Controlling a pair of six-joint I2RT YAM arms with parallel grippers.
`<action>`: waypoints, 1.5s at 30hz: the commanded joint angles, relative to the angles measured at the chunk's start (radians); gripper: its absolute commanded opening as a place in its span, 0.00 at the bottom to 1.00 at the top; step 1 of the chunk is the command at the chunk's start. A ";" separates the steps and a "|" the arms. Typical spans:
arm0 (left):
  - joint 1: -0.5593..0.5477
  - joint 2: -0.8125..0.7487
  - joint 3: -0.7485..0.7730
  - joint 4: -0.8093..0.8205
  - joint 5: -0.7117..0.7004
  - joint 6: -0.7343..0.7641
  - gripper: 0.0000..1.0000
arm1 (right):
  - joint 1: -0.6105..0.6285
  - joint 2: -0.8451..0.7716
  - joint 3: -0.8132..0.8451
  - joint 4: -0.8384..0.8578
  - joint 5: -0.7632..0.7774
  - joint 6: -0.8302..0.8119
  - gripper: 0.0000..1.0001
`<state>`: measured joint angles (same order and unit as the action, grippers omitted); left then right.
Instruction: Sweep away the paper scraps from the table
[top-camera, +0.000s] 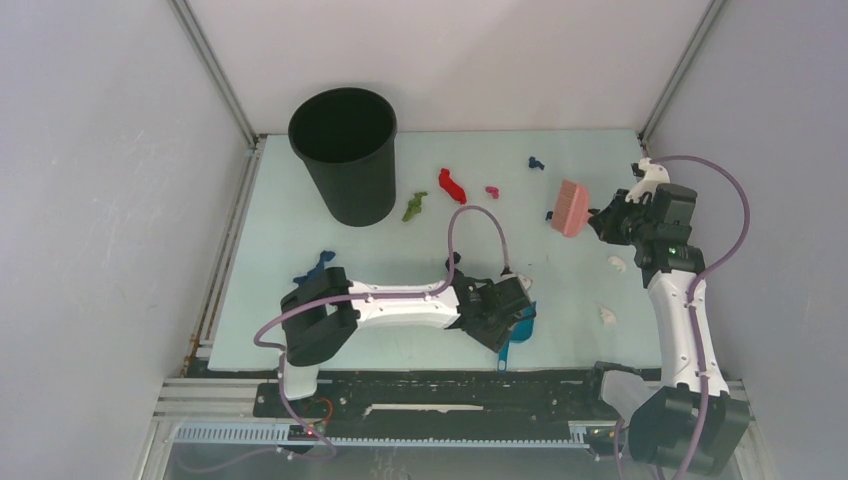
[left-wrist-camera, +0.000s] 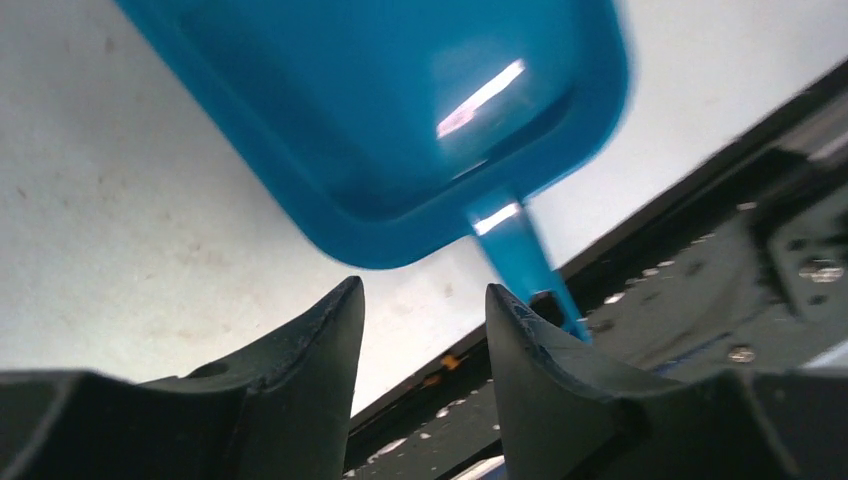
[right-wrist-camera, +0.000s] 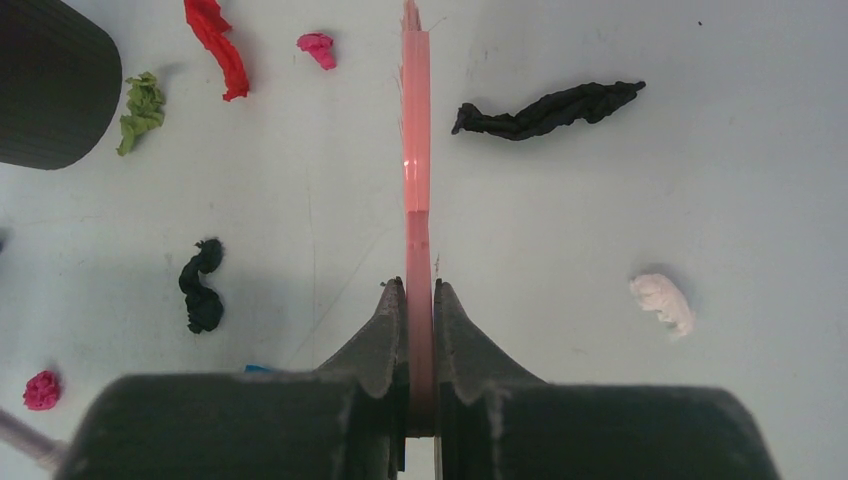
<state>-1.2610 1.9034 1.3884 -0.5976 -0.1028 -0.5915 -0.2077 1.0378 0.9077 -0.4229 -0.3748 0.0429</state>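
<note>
Paper scraps lie on the mint-green table (top-camera: 280, 240): a red one (top-camera: 452, 186), a green one (top-camera: 414, 206), a magenta one (top-camera: 491, 191) and a dark blue one (top-camera: 536, 162). The right wrist view shows the red (right-wrist-camera: 215, 45), green (right-wrist-camera: 140, 108) and magenta (right-wrist-camera: 318, 48) scraps, a long dark twist (right-wrist-camera: 550, 108) and a black bit (right-wrist-camera: 200, 285). My right gripper (top-camera: 605, 220) is shut on the pink hand brush (top-camera: 571, 208), its handle (right-wrist-camera: 416, 180) between the jaws. My left gripper (left-wrist-camera: 425, 300) is open and empty just behind the blue dustpan (left-wrist-camera: 400, 120), near the front edge (top-camera: 518, 335).
A black bin (top-camera: 345, 155) stands at the back left. A blue scrap (top-camera: 318, 265) lies by the left arm. White bits (top-camera: 616, 264) (top-camera: 606, 315) lie near the right arm. Metal rails run along the table's near edge (top-camera: 430, 385).
</note>
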 joint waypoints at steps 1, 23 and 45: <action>-0.005 -0.043 -0.064 -0.008 -0.040 0.028 0.52 | 0.009 -0.019 0.002 0.044 -0.001 -0.015 0.00; 0.152 0.010 0.086 0.029 -0.138 0.116 0.51 | 0.003 -0.014 0.001 0.033 -0.028 -0.018 0.00; 0.163 0.053 0.021 0.121 0.034 0.072 0.30 | -0.009 0.007 0.003 0.021 -0.058 -0.022 0.00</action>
<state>-1.1049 1.9495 1.3426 -0.4953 -0.1139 -0.5224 -0.2100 1.0389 0.9077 -0.4294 -0.4171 0.0322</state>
